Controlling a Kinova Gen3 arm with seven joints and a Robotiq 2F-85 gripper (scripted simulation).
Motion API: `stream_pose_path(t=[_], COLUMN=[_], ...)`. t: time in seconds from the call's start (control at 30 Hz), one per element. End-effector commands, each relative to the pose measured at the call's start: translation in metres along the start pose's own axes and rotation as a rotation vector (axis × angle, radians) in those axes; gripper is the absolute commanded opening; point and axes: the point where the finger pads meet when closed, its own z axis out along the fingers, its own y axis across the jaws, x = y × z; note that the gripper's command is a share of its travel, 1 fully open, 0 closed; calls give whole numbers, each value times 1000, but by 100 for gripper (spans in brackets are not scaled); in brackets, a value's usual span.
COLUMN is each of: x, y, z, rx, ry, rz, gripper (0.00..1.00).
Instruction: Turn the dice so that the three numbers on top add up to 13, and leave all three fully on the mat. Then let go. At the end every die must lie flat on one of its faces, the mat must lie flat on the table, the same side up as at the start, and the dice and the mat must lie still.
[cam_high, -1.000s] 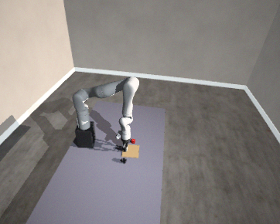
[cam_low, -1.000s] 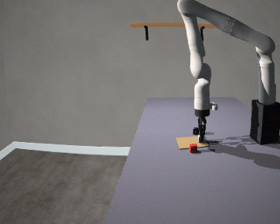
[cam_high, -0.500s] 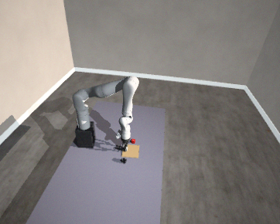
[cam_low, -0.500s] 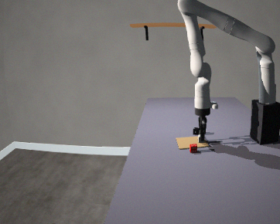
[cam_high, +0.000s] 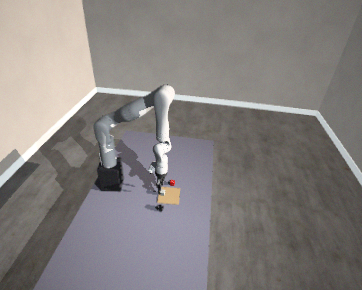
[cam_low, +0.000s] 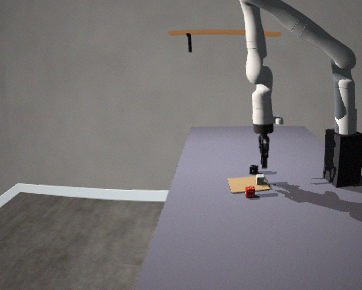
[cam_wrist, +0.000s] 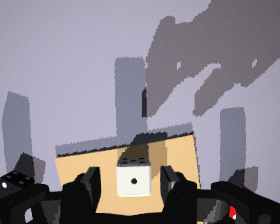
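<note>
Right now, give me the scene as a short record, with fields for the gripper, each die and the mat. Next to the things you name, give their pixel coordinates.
gripper: open, above the white die, not touching it (cam_high: 161, 190) (cam_low: 264, 166) (cam_wrist: 130, 182)
white die: on the mat (cam_high: 162, 192) (cam_low: 260, 180) (cam_wrist: 133, 181), single pip facing the wrist camera
red die: off the mat, on the table (cam_high: 172, 182) (cam_low: 250, 192)
black die: off the mat, on the table (cam_high: 159, 207) (cam_low: 253, 169) (cam_wrist: 17, 179)
mat: tan, flat on the table (cam_high: 172, 197) (cam_low: 242, 185) (cam_wrist: 75, 175)
dice fully on mat: one at most; red and black remain outside
</note>
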Motion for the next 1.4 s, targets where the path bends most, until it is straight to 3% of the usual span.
stream_pose_path(t=[0.0, 0.33, 0.37, 1.37], x=[-11, -11, -11, -11], y=[3, 3, 3, 3], z=[-21, -31, -31, -31], rx=[3, 3, 3, 4], ry=[-29, -29, -29, -30], rz=[-12, -12, -12, -11], gripper=[46, 46, 100, 100])
